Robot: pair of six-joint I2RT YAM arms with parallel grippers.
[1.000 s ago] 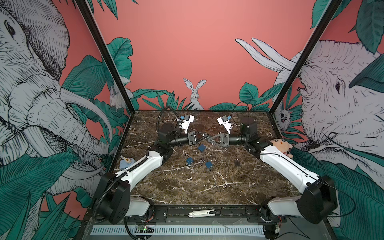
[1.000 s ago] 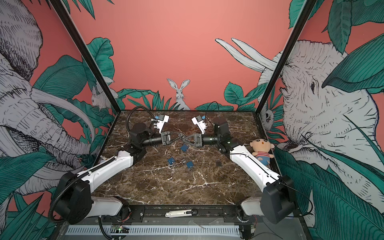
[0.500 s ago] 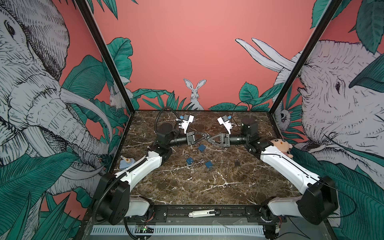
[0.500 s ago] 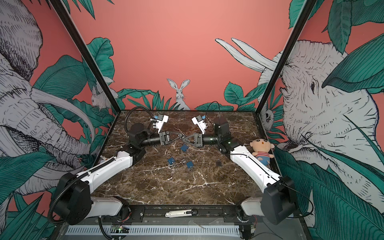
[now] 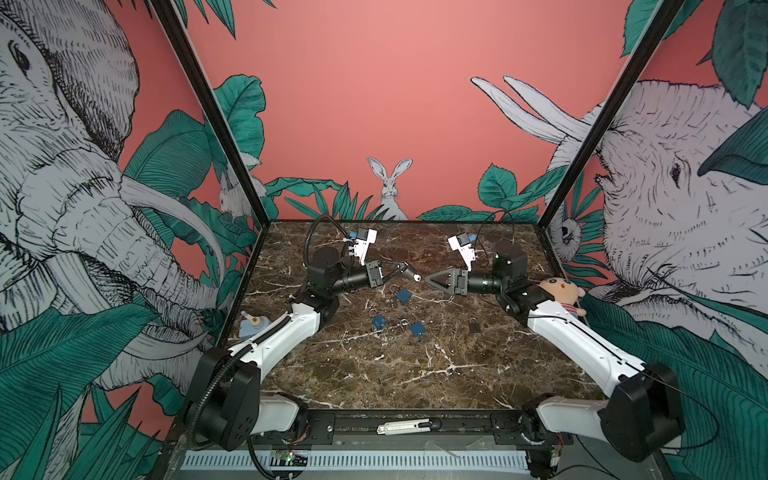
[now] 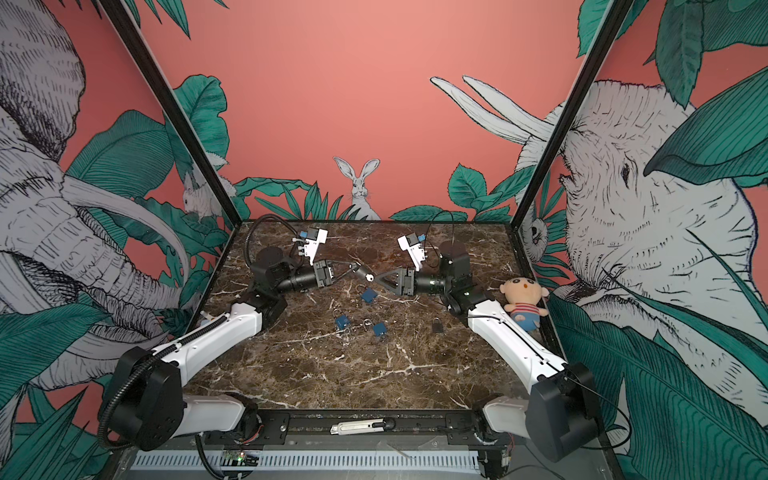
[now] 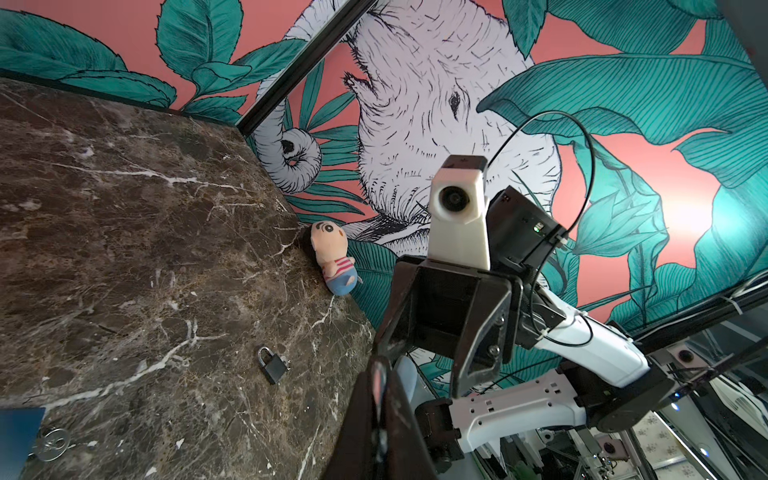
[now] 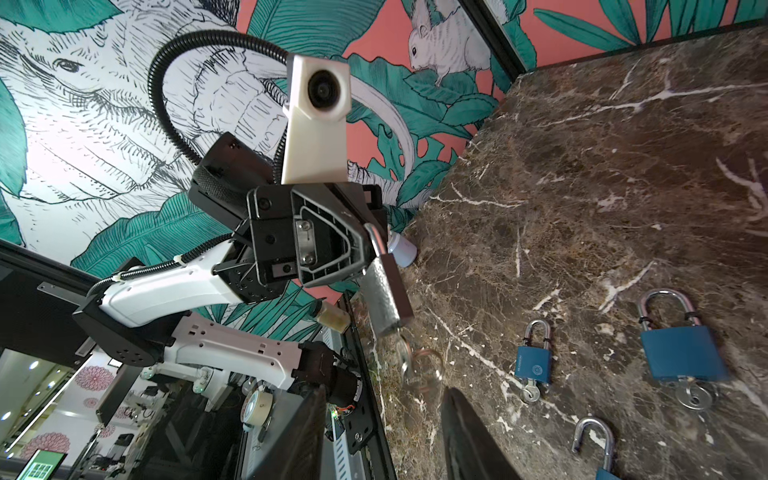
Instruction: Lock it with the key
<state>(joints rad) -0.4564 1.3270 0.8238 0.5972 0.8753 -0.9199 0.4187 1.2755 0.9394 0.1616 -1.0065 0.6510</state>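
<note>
My left gripper is shut on the shackle of a silvery padlock, held in the air above the marble table. The padlock shows in both top views. The key sticks in the padlock's lower end, with a ring hanging from it. My right gripper faces the key with its jaws open, and nothing lies between them. In a top view its tip sits just right of the padlock. In the left wrist view the left gripper has its fingers pressed together.
Blue padlocks and a black padlock lie on the table under and in front of the grippers. A plush doll leans at the right wall. A small bottle stands at the left edge.
The right gripper's jaws have opened and let go of the key, and it has drawn back slightly to the right. The left gripper has closed tight on the padlock's shackle.
</note>
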